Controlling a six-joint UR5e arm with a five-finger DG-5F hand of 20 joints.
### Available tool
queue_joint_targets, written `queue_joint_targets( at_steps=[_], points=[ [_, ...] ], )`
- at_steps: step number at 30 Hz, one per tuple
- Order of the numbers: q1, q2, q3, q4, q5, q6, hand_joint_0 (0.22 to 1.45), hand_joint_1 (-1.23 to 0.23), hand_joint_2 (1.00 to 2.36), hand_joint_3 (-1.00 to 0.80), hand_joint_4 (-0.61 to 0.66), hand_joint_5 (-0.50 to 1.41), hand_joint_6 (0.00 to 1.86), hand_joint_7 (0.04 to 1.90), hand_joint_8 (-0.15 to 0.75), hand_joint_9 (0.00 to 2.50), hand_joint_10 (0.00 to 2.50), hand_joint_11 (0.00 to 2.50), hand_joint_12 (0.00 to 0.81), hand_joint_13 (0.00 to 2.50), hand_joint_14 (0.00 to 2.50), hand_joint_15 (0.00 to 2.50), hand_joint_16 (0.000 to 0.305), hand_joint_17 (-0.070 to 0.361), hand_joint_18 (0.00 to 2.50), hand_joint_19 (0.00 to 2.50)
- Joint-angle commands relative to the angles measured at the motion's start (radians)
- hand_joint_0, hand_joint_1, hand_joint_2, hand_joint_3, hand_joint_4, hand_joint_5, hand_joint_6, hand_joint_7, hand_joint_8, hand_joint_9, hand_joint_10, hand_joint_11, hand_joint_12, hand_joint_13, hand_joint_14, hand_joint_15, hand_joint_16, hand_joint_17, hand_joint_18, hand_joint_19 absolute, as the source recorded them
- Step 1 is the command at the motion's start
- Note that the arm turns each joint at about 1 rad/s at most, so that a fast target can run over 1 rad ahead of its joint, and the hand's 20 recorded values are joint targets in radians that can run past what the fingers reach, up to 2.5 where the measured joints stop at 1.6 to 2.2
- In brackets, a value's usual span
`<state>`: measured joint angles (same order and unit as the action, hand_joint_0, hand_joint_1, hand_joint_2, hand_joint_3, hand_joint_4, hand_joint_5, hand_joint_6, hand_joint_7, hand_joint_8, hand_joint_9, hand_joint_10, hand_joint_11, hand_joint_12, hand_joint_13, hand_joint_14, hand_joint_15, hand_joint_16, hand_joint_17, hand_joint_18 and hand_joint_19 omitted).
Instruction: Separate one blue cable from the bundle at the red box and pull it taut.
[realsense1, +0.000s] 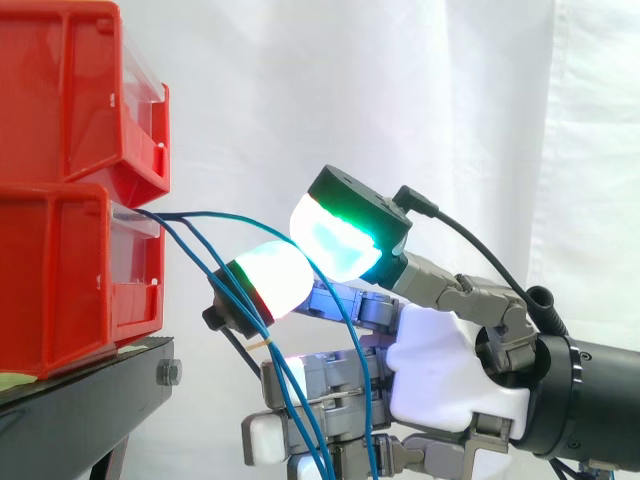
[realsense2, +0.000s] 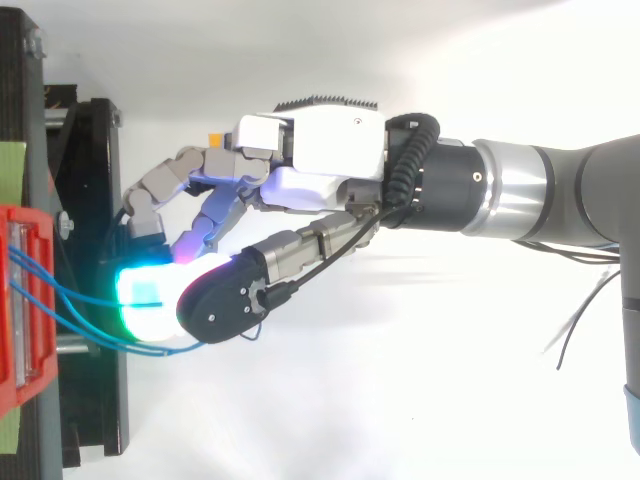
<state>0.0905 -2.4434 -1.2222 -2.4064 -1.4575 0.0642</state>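
Just right of the lower of two stacked red bins (realsense1: 70, 270), three blue cables (realsense1: 190, 245) leave its front, as far as countable; the hand (realsense1: 450, 370) pinches one blue cable (realsense1: 200, 212) between two glowing pads (realsense1: 275, 275).

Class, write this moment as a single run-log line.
robot hand: pinching one blue cable beside lower red bin | cable: bowed, not yet taut | other cables: hanging loose

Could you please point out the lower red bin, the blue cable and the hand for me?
lower red bin (realsense1: 60, 290): side view, on its side wall.
blue cable (realsense1: 200, 213): side view, on its arch beside the bin.
hand (realsense1: 450, 370): side view, on the white palm.
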Motion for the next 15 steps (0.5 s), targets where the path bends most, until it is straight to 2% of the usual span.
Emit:
queue_joint_targets(
  at_steps=[1,3,15],
  points=[
    [0.002,-0.002,0.0,-0.002,0.002,0.005,0.62,-0.74,1.03,-0.08,-0.27,-0.15,0.92,1.17,0.299,0.99,0.03,0.87,0.324,0.98,0.02,0.66,0.04,0.09,0.81,0.69],
    [0.0,-0.002,0.0,-0.01,0.003,0.02,0.63,-0.74,1.03,-0.09,-0.25,-0.15,0.92,1.18,0.288,1.03,0.03,1.02,0.32,1.05,0.03,0.91,0.041,0.092,0.86,0.78],
    [0.0,-0.002,0.0,-0.016,0.002,0.032,0.63,-0.73,1.03,-0.12,-0.22,-0.16,0.92,1.15,0.286,0.97,0.03,1.11,0.319,1.15,0.02,1.35,0.042,0.094,0.87,0.81]
  ],
)
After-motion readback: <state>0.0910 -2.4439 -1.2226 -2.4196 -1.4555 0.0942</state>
